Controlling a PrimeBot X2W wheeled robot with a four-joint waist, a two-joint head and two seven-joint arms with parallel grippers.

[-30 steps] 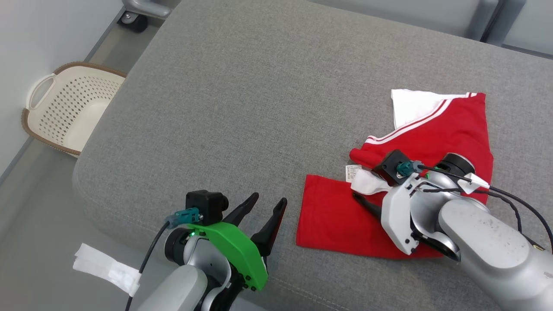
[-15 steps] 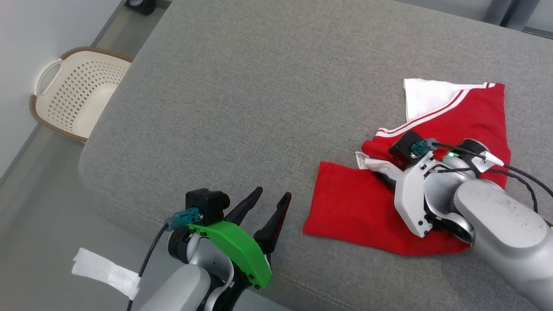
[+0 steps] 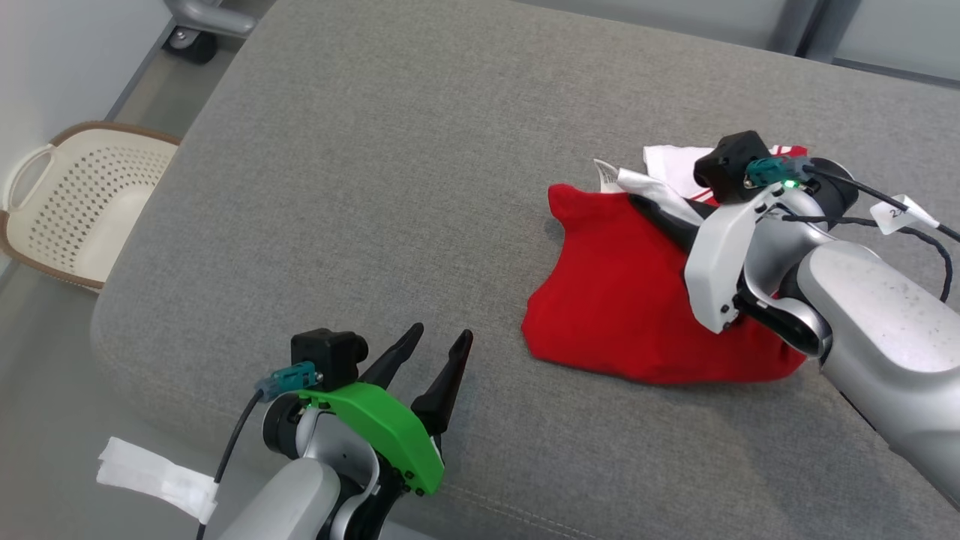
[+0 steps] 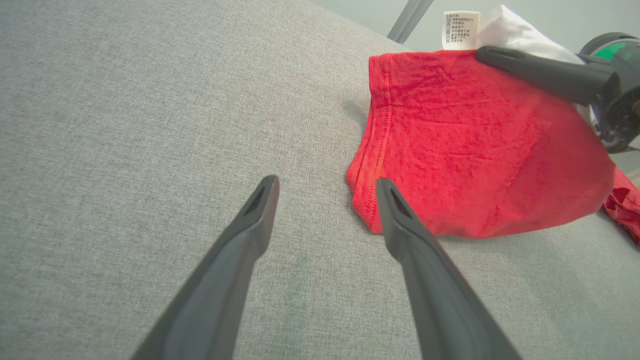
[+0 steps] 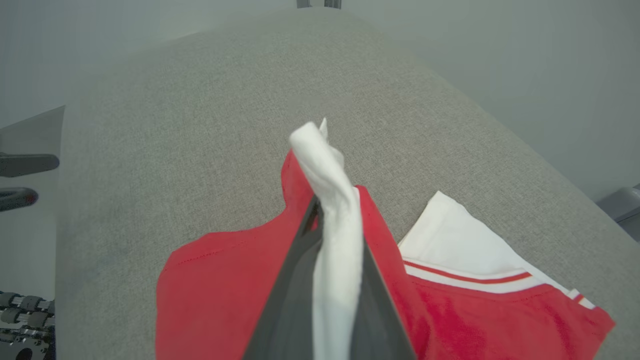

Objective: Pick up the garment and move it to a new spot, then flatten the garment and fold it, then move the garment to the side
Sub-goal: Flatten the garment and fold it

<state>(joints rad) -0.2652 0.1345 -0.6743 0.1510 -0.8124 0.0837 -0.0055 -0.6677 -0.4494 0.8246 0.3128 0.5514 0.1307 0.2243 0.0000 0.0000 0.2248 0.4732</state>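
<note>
The garment (image 3: 622, 300) is a red piece with white trim and a white label, lying on the grey cushion (image 3: 420, 150) at the right. My right gripper (image 3: 645, 206) is shut on its white edge and holds that part lifted off the cushion, so the red cloth drapes below. In the right wrist view the white cloth (image 5: 332, 220) sits pinched between the dark fingers (image 5: 292, 305). My left gripper (image 3: 439, 341) stands open near the cushion's front edge, left of the garment (image 4: 470, 150), touching nothing. Its own view puts its tips (image 4: 325, 182) close to the red hem.
A cream laundry basket (image 3: 67, 202) with a brown rim stands on the floor at the left. A wheeled metal leg (image 3: 199, 22) shows at the top left. White tape (image 3: 150, 472) hangs from my left arm's cable.
My right gripper went from open to shut on the garment's white edge and has raised it, bunching the red cloth. The head camera has shifted. The left gripper stays open.
</note>
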